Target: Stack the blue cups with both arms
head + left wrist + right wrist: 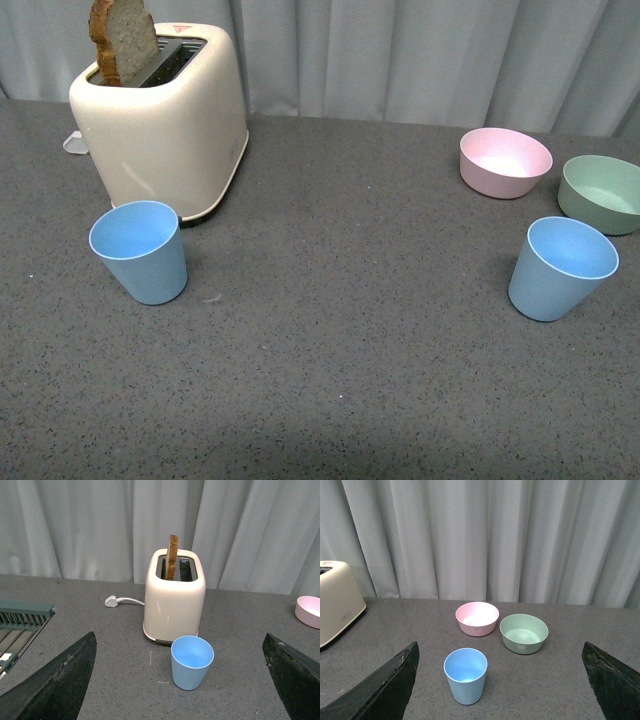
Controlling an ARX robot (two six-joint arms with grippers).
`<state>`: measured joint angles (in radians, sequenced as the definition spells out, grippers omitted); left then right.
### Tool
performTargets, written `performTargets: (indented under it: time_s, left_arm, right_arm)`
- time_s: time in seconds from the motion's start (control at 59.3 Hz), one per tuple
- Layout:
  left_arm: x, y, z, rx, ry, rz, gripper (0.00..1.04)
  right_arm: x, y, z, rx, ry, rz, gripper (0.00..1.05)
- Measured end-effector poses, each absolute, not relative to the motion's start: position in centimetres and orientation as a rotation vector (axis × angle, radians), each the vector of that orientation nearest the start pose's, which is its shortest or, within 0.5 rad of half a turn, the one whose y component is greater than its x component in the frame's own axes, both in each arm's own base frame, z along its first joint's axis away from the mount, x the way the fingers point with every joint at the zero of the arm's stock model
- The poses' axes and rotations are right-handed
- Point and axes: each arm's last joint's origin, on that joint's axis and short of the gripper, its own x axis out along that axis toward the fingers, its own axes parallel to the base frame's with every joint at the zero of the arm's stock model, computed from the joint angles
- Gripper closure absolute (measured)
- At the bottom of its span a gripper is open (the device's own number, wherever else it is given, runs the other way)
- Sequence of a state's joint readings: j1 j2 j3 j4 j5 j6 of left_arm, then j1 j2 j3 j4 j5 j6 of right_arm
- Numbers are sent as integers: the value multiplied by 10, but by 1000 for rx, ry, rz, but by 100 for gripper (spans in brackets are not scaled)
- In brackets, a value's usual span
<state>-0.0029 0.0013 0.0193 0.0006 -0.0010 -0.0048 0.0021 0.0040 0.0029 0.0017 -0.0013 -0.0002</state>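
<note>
- The left gripper (pixel 178 635) is nearest: its two black fingers (pixel 57 680) are spread wide with nothing between them. From its wrist, the left blue cup (pixel 192 662) stands upright in the gap ahead, but the gripper is still too high and too far back for a grasp.
- The right gripper (pixel 499 644) is spread wide and empty in the same way, and faces the right blue cup (pixel 465 676).
- On the grey table (pixel 340 400) the two cups stand well apart, mouths up. The left one is just in front of the toaster (pixel 160 130); the right one is near the green bowl (pixel 602 193) and the pink bowl (pixel 505 162).
- Neither arm shows in the front view, so both seem to be held back from the cups.
- The stacking is not yet begun. Probably each arm takes the cup on its own side. The toaster close behind the left cup leaves little room there.
</note>
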Motion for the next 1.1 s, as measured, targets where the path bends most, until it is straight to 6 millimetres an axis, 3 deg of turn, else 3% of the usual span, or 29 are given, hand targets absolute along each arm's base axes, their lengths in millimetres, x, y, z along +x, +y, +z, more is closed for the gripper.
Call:
performTargets:
  time_s: [1.097]
  left_arm:
    - [97, 0, 170, -5, -18, -2, 7]
  right_arm:
    - [98, 0, 164, 0, -1, 3, 10]
